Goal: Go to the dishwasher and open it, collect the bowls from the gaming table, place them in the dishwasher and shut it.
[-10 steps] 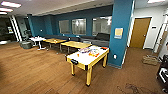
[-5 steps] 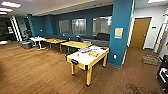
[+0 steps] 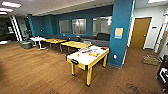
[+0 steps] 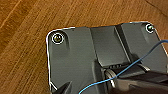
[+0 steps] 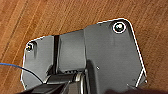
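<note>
nothing moved; yellow-legged table (image 3: 87, 58) ahead

Both wrists hang low, their cameras facing straight down, with each tool's state unreadable.

Wood-plank floor (image 3: 37, 72), teal pillar (image 3: 121, 32) bearing a notice (image 3: 118, 33), wooden door (image 3: 139, 32), yellow tables (image 3: 75, 45) beyond

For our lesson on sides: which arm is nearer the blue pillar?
Right, probably. The blue pillar stands ahead on the robot's right, the right arm's side; the left arm sits farther. Both hang over wooden floor.
</note>
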